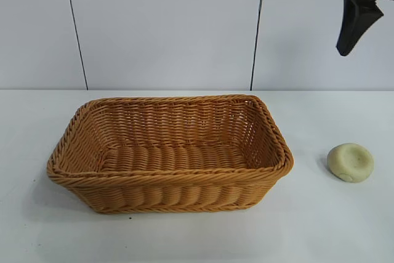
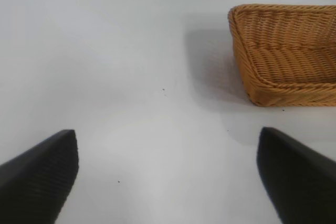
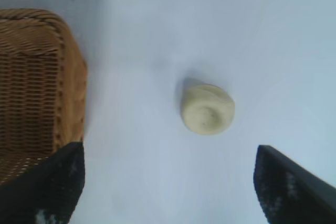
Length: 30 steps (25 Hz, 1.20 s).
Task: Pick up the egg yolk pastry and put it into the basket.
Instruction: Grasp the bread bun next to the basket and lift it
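The egg yolk pastry (image 1: 351, 162), a small pale yellowish-green bun with a shallow dent, lies on the white table to the right of the basket (image 1: 169, 180). The basket is a large orange-brown wicker one, and nothing lies in it. My right gripper (image 1: 354, 26) hangs high above the table at the top right, well above the pastry. In the right wrist view it (image 3: 169, 150) is open and empty, with the pastry (image 3: 208, 108) on the table beyond its fingers and the basket (image 3: 71, 82) to one side. My left gripper (image 2: 168, 132) is open and empty over bare table, apart from the basket (image 2: 247, 56). It is out of the exterior view.
The white table (image 1: 320, 226) ends at a white panelled wall (image 1: 166, 29) behind the basket. Bare table lies between the basket and the pastry and along the front.
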{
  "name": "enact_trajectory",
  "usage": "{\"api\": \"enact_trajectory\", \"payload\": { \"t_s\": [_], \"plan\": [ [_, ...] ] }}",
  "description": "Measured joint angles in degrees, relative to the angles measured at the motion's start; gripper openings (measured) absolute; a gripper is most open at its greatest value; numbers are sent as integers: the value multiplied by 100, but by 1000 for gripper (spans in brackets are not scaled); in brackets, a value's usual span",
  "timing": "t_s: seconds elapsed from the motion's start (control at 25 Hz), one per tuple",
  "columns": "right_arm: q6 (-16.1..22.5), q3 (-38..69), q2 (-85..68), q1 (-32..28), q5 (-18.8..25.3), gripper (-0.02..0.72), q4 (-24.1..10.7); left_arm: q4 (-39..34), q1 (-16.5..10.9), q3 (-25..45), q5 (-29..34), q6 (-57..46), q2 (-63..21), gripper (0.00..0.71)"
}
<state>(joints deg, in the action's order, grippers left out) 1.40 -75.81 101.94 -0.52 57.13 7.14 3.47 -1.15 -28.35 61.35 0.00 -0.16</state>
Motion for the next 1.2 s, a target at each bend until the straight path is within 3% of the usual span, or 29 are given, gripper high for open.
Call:
{"api": "enact_trajectory", "payload": {
  "t_s": [0.28,0.48,0.68,0.8,1.0,1.2],
  "plan": [
    [-19,-4,1017,0,-517,627,50,0,0,0,0,0,0,664],
    [-19,-4,1650,0,-1004,627,369,0,0,0,0,0,0,664],
    [-19,-4,1961,0,-1135,613,460,0,0,0,0,0,0,664],
    [-19,-4,1996,0,-1130,511,454,0,0,0,0,0,0,664],
    [-68,-6,1996,0,-976,248,448,0,0,0,0,0,0,664],
    [-321,-4,1683,0,-729,199,448,0,0,0,0,0,0,664]
  ]
}}
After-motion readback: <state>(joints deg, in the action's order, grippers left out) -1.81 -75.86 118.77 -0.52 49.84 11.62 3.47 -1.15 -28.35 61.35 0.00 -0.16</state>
